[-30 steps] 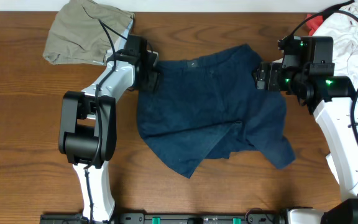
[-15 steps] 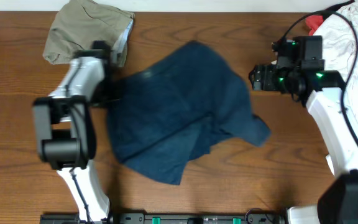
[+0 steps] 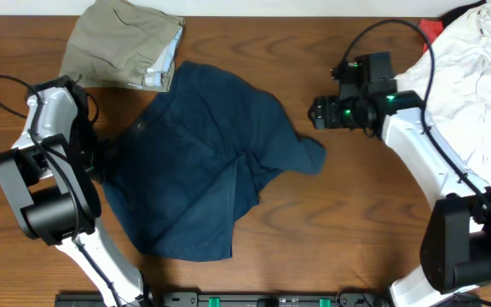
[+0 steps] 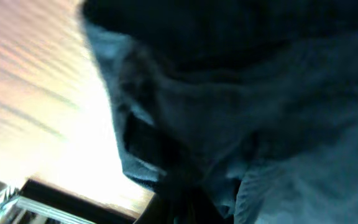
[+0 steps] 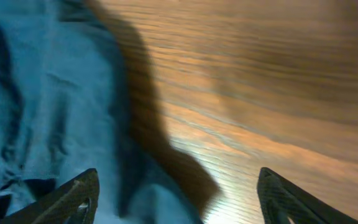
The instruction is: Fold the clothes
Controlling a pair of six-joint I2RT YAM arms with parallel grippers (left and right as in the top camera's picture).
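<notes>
The dark navy garment [image 3: 199, 162] lies crumpled on the wooden table, stretched from centre to the front left. My left gripper [image 3: 105, 159] is shut on its left edge. In the left wrist view blue fabric [image 4: 260, 106] covers the middle and right, with bare wood at the left, and the jaws are lost in shadow at the bottom. My right gripper [image 3: 316, 112] hovers open just right of the garment's right tip, holding nothing. In the right wrist view its fingertips [image 5: 79, 198] stand wide apart, with blue cloth [image 5: 42, 106] at the left and bare wood at the right.
A khaki garment [image 3: 122, 49] lies bunched at the back left, touching the navy one's far edge. A white garment [image 3: 476, 64] is heaped at the back right behind the right arm. The table's front edge [image 3: 314, 286] is close.
My left arm swung left and toward the front, dragging the navy garment with it. My right gripper let the cloth go and moved left.
</notes>
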